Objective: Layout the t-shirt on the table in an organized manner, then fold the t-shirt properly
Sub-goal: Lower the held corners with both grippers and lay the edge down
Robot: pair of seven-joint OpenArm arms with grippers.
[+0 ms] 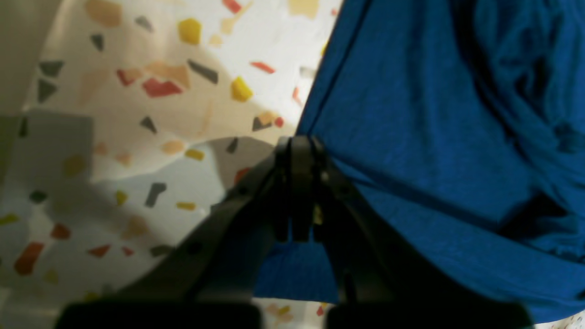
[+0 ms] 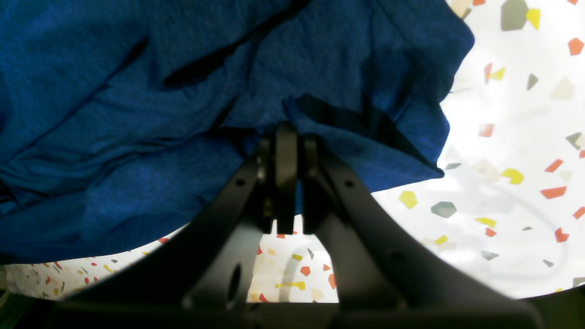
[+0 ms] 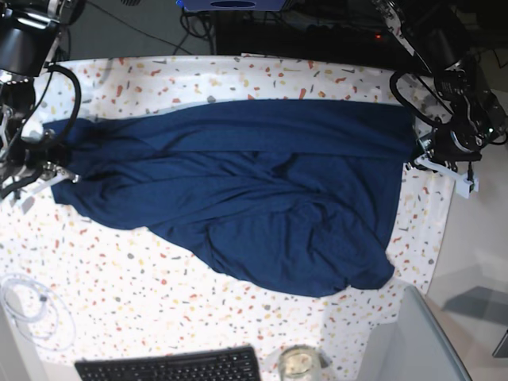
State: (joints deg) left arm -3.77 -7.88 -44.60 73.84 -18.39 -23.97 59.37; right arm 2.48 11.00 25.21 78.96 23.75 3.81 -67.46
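**Stretching a navy t-shirt between two arms**

Standing over the counter [image 3: 238,317], I see the t-shirt [image 3: 254,198] pulled out wide across the speckled white cloth, its top edge drawn into a fairly straight line from one side to the other. The lower part sags toward the near side in wrinkled folds, bulging into a rounded lobe right of centre.

The left gripper [image 1: 299,151], at the right edge of the base view, has its jaws pressed together on the fabric's edge; its wrist camera shows the cloth pinched right at the fingertips, with blue fabric falling away to the right and terrazzo flecks to the left. The right gripper [image 2: 285,137], on the opposite side, is likewise clamped on the shirt, its tips in plain view, pinching the fabric. In the base view that end of the shirt bunches into a narrow neck where it meets the arm.

A black keyboard [image 3: 171,367] lies at the near edge of the counter, well apart from the shirt, with a small glass jar [image 3: 298,363] just beside its right end. A coil of thin white cable [image 3: 32,309] rests near the left corner. A grey bin [image 3: 413,341] stands at the near right corner.
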